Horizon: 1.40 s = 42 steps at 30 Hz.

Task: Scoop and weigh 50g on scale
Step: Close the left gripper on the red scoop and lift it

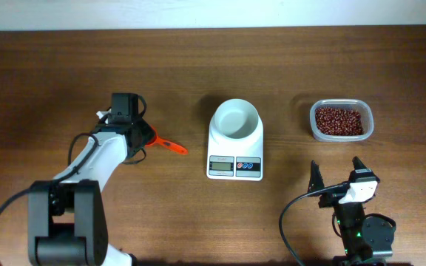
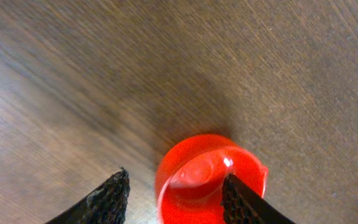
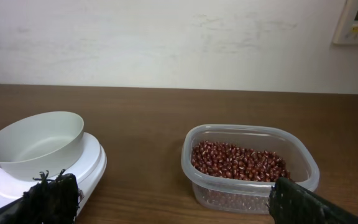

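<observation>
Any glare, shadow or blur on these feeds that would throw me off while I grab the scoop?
Left wrist: one small white glint inside the red scoop, a soft dark shadow on the table above it, wood grain slightly blurred. Overhead: even light, no glare, though the scale display is too small to read. Right wrist: beans sharp.

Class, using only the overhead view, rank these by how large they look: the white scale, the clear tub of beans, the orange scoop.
1. white scale
2. clear tub
3. orange scoop, clearly smallest as seen, though part of it is hidden
</observation>
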Tool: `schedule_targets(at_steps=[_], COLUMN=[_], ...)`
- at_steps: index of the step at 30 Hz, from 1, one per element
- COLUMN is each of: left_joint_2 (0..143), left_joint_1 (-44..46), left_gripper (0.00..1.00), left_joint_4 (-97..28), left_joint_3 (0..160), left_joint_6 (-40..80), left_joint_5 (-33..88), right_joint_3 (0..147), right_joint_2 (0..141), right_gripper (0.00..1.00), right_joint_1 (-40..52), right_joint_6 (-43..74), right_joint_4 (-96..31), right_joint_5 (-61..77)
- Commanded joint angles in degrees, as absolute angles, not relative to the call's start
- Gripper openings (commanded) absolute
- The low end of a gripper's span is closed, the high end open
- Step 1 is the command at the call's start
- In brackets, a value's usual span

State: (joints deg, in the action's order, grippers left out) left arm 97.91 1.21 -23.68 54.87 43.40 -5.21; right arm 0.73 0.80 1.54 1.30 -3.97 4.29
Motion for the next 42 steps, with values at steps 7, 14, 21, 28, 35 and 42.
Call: schedule_targets(at_steps=[7, 14, 21, 28, 35, 42], left_joint_2=[100.6, 100.9, 102.1, 103.1, 105.1, 105.1], left_joint_1=[1.5, 1.5, 2.3, 3.4, 4.1, 4.1], left_gripper=[0.38, 0.33, 0.20, 0.28, 0.00, 0.08], left_joint_4=[-21.5, -21.5, -20.6, -20.1, -20.1, -19.5], left_joint_3=[56.0, 55.4, 55.2, 55.1, 55.1, 55.1], left_joint_6=[44.4, 44.4, 44.4, 44.4, 44.3, 44.1], left_joint_5=[-2.5, -2.5, -2.6, -2.6, -2.8, -2.8], right_joint_3=[0.3, 0.3, 0.3, 0.3, 0.3, 0.3], right_joint_2=[0.2, 0.2, 0.2, 0.2, 0.2, 0.2], right_gripper=[0.99, 0.99, 0.99, 0.99, 0.99, 0.99], right_joint_1=[1.9, 1.9, 1.9, 1.9, 1.9, 1.9], right_joint_6=[1.6, 1.6, 1.6, 1.6, 1.6, 1.6], right_joint_4=[-4.1, -4.1, -4.1, -4.1, -4.1, -4.1], right_joint_5=[3.8, 3.8, 3.8, 3.8, 3.8, 3.8])
